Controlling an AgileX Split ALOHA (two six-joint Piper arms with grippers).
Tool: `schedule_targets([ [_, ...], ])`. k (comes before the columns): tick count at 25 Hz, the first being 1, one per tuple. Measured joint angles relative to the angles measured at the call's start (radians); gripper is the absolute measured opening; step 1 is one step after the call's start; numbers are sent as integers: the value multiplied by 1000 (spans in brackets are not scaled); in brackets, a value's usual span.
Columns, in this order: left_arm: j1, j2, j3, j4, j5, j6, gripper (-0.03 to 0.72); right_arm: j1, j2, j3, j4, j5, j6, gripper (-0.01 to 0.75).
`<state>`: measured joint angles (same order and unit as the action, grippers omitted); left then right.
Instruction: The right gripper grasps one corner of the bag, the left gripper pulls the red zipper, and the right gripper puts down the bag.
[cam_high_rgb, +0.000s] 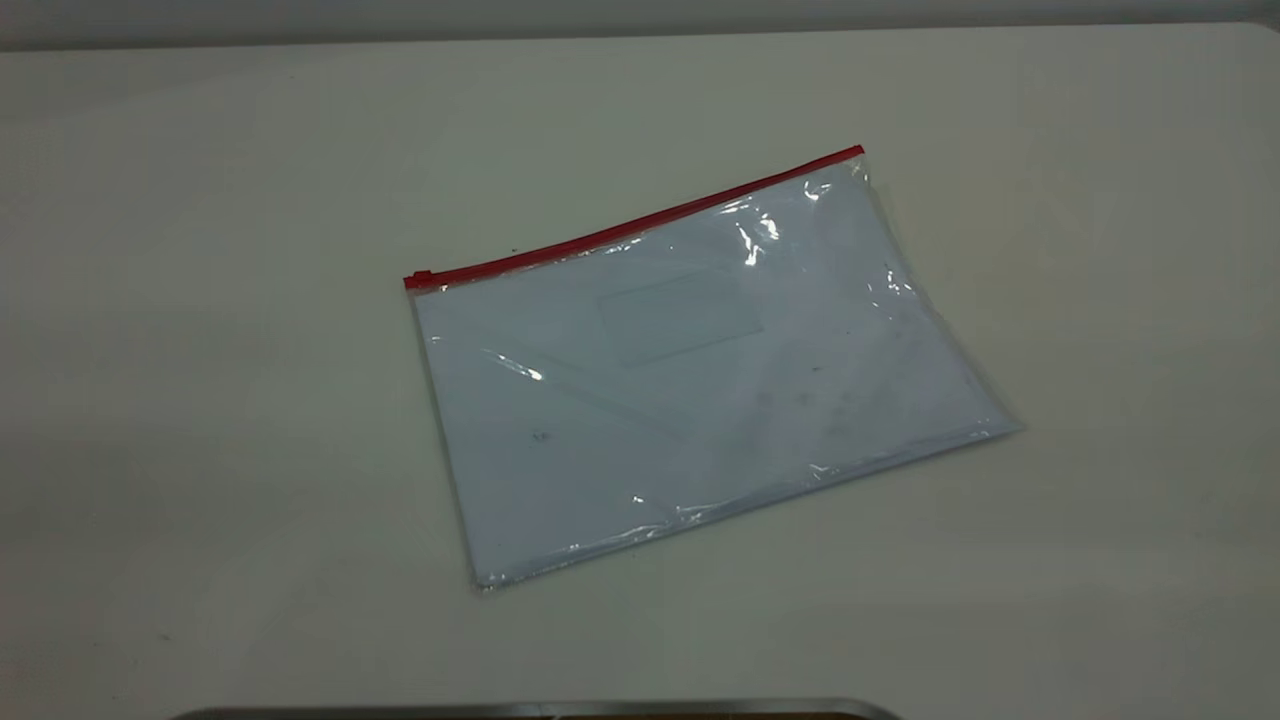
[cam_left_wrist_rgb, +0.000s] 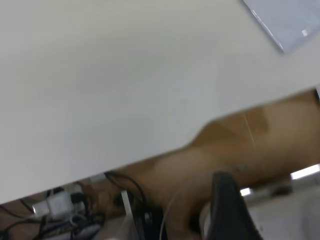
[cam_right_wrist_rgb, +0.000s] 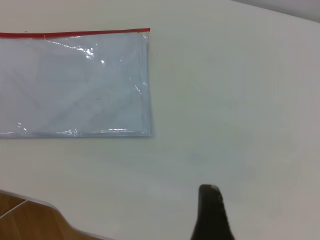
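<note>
The bag lies flat mid-table, skewed, untouched; one bag, one red zipper along its far long edge, one slider tab at the left end; right gripper hovers over bare table well apart from the bag, left gripper out by the table edge, both only partly seen so cannot tell if fingers are apart or together; risk: thin slick plastic lies flush, jaws may skid off the corner.
</note>
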<state>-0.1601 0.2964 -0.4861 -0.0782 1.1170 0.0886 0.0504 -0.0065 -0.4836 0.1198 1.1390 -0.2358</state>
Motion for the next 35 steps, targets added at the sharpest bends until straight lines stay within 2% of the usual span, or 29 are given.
schedule_targets([
  [5, 126, -140, 0, 3, 2, -1, 497, 0, 0, 0, 0, 0, 0, 569],
  [8, 160, -216, 0, 4, 5, -1, 497, 0, 0, 0, 0, 0, 0, 569],
  [14, 167, -315, 0, 2, 12, -1, 497, 0, 0, 0, 0, 0, 0, 569],
  [29, 167, -315, 0, 0, 15, -1, 497, -1, 0, 0, 0, 0, 0, 560],
  [35, 167, -315, 0, 0, 15, -1, 497, -27, -10, 0, 0, 0, 0, 558],
])
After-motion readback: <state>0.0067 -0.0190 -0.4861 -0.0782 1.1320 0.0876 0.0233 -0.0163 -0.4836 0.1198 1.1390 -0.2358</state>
